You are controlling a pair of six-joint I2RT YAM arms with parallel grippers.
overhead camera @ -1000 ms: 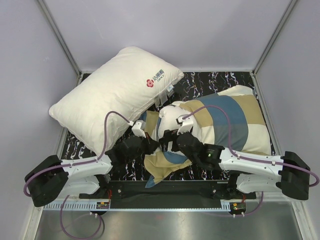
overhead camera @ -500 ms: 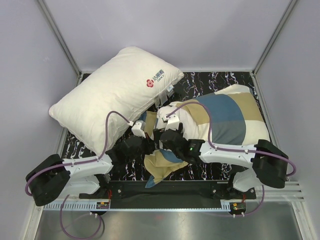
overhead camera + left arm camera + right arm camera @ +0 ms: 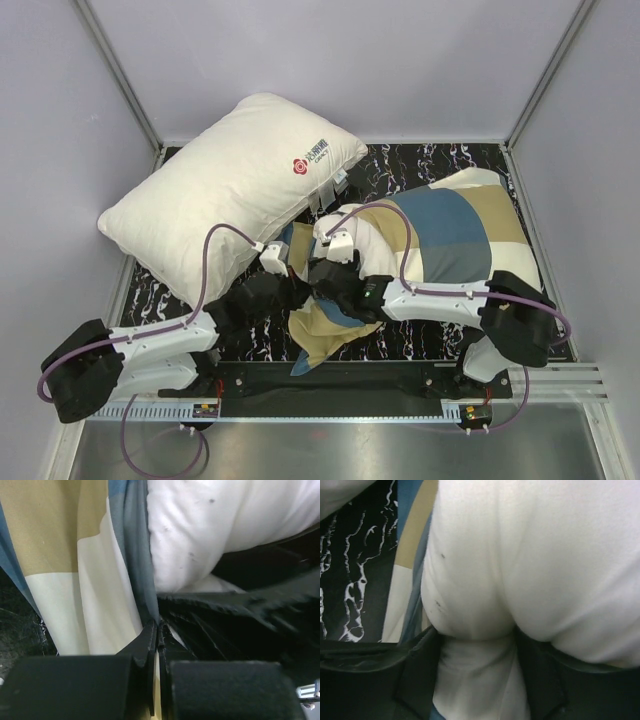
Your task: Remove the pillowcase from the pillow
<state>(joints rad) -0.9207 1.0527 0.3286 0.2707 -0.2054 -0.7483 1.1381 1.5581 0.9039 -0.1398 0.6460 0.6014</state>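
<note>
The checked teal, tan and cream pillowcase (image 3: 450, 230) covers most of the off-white pillow (image 3: 370, 245) at the right of the table. The pillow's bare end sticks out of the case's open left end. My left gripper (image 3: 303, 290) is shut on the edge of the pillowcase (image 3: 75, 555) beside the bare pillow (image 3: 200, 535); its jaws (image 3: 158, 627) are pressed together on the fabric. My right gripper (image 3: 330, 278) is closing on a bunched fold of the pillow (image 3: 530, 555), with its fingers (image 3: 417, 675) on either side (image 3: 477, 670). A loose flap of the case (image 3: 330, 330) lies in front of the grippers.
A second white pillow with a red logo (image 3: 235, 185) lies at the back left, partly over the table's edge. The black marbled table top (image 3: 400, 165) is walled by grey panels. The two arms meet close together near the table's middle front.
My right gripper has moved left toward the left gripper and onto the pillow's bare end, its arm folding back. The left gripper keeps its hold on the case.
</note>
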